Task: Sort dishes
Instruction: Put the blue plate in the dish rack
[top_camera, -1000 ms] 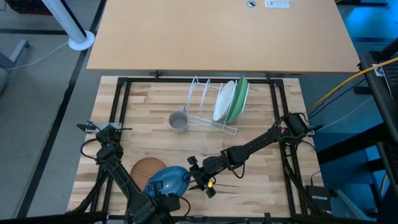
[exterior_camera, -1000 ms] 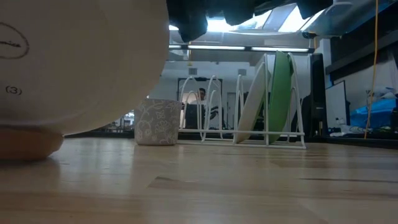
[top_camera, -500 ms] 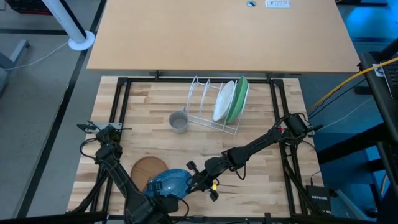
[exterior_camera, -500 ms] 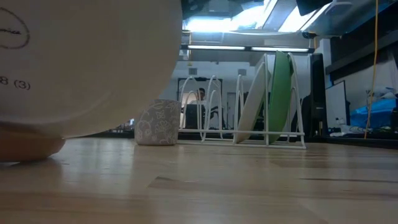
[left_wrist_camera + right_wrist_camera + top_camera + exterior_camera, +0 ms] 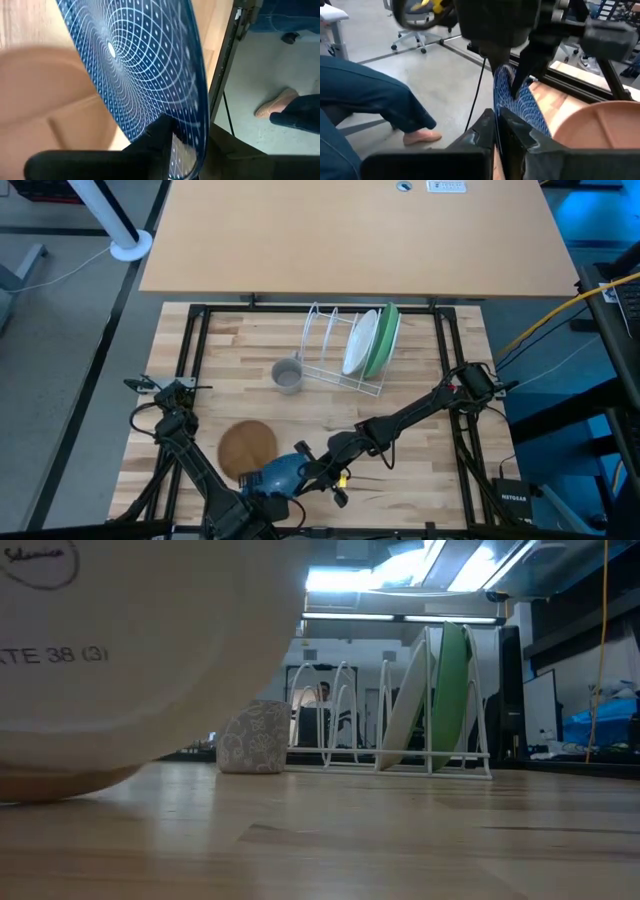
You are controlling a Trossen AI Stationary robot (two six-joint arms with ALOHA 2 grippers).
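Glossy dark blue plate | tilted | both pincers pinch rim

You see the right gripper at bottom centre, its two dark fingers closed tight on the edge of the dark blue plate, which stands on edge. The left gripper pinches the same plate from the top of the frame. The brown-orange plate fills the lower right. A person's leg and shoe show at left
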